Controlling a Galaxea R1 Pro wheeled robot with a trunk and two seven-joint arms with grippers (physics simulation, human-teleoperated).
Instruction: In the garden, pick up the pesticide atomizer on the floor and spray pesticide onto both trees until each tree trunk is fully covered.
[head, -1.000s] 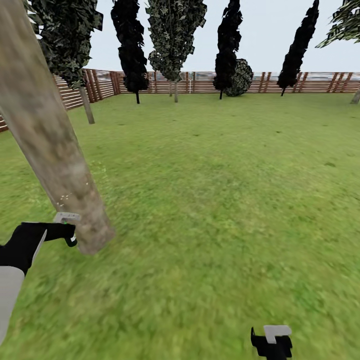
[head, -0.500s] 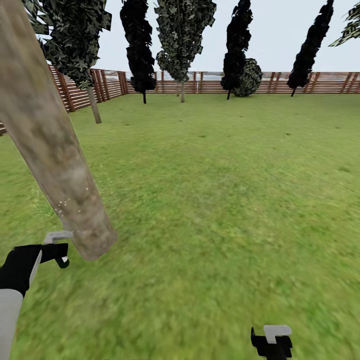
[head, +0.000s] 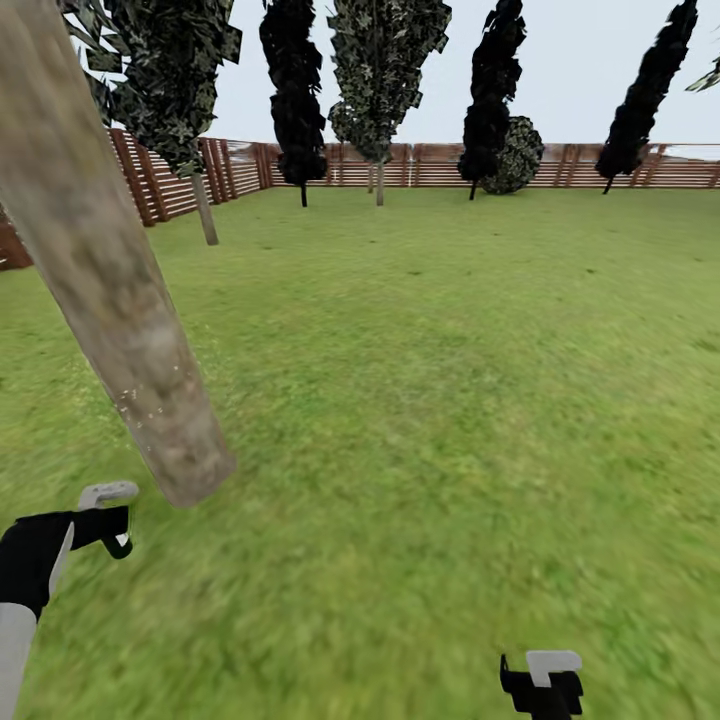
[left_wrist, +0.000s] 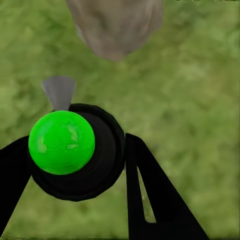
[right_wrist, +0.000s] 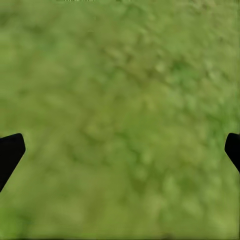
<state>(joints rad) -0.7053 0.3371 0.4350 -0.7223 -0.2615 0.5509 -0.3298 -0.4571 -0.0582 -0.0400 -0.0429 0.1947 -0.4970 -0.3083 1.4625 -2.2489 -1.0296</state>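
Matt mottled tree trunk (head: 110, 290), slatted wooden fence (head: 420, 165), blurry grass (head: 450, 400).

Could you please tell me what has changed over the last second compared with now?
The left gripper, holding the atomizer, has dropped lower and drawn back from the tree trunk, opening a gap. The background has slid rightward, so the head camera turned left. The right gripper stayed low and open over the grass.
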